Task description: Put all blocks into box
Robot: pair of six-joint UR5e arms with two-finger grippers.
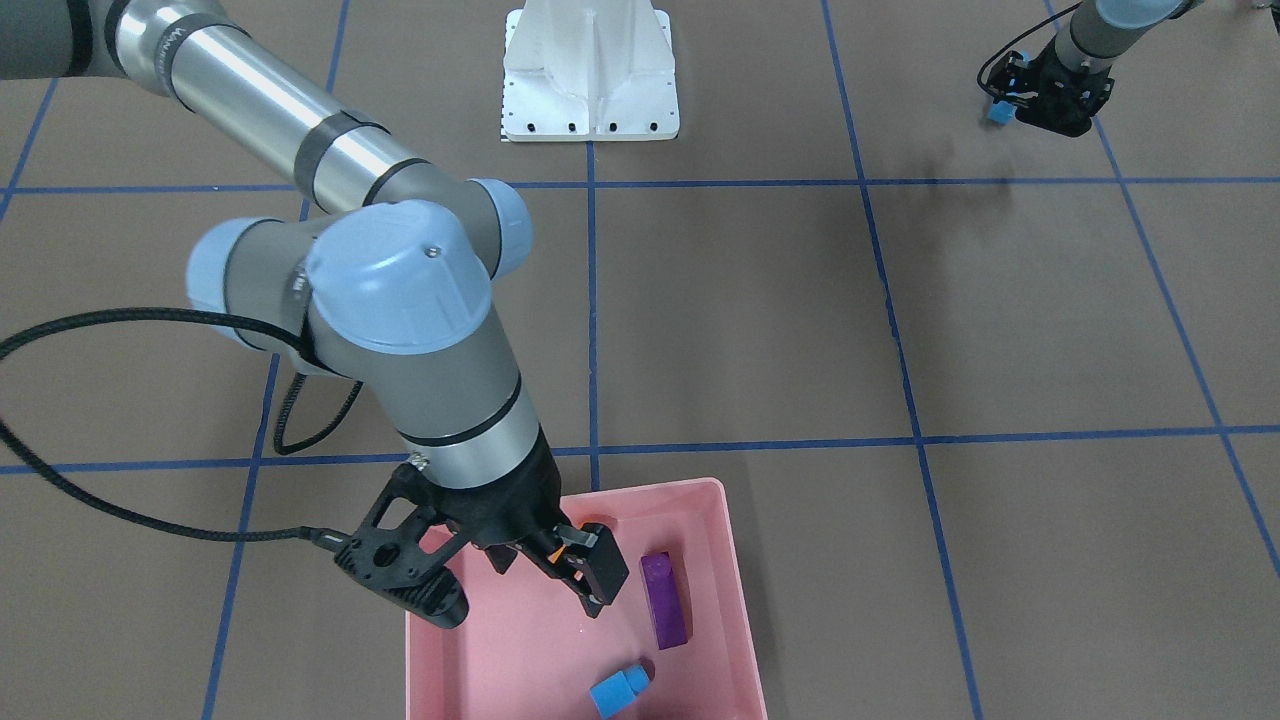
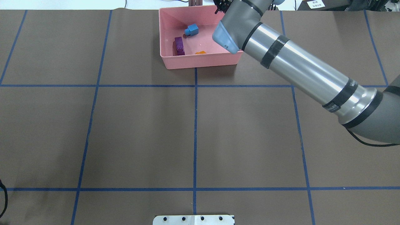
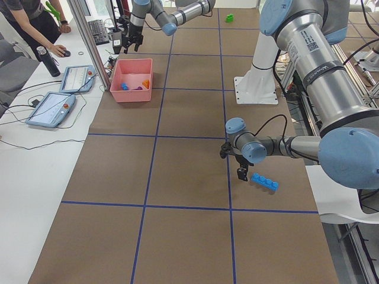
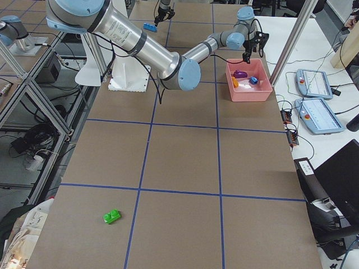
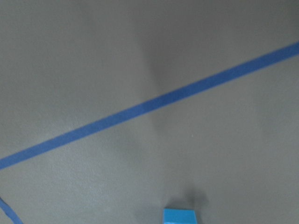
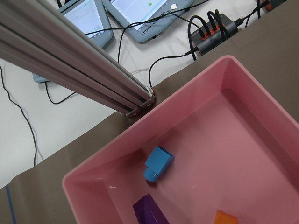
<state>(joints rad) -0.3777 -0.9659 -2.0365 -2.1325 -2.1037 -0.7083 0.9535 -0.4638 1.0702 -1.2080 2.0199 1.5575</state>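
The pink box (image 1: 735, 570) holds the purple brick (image 1: 665, 600), the small blue brick (image 1: 620, 688) and the orange brick (image 2: 200, 52), which lies loose on its floor. My right gripper (image 1: 527, 605) hangs open and empty just above the box. The long blue brick (image 3: 265, 182) is close beside my left gripper (image 3: 241, 171). That gripper is open; I cannot tell whether it touches the brick. The left wrist view shows only a blue end (image 5: 180, 216) at its bottom edge. The green brick (image 4: 113, 216) lies alone on the table far from both grippers.
The white metal base (image 1: 590, 90) stands at the robot's side of the table. An aluminium post (image 6: 79, 60), tablets and cables lie just beyond the box. A person (image 3: 32, 23) stands at that far end.
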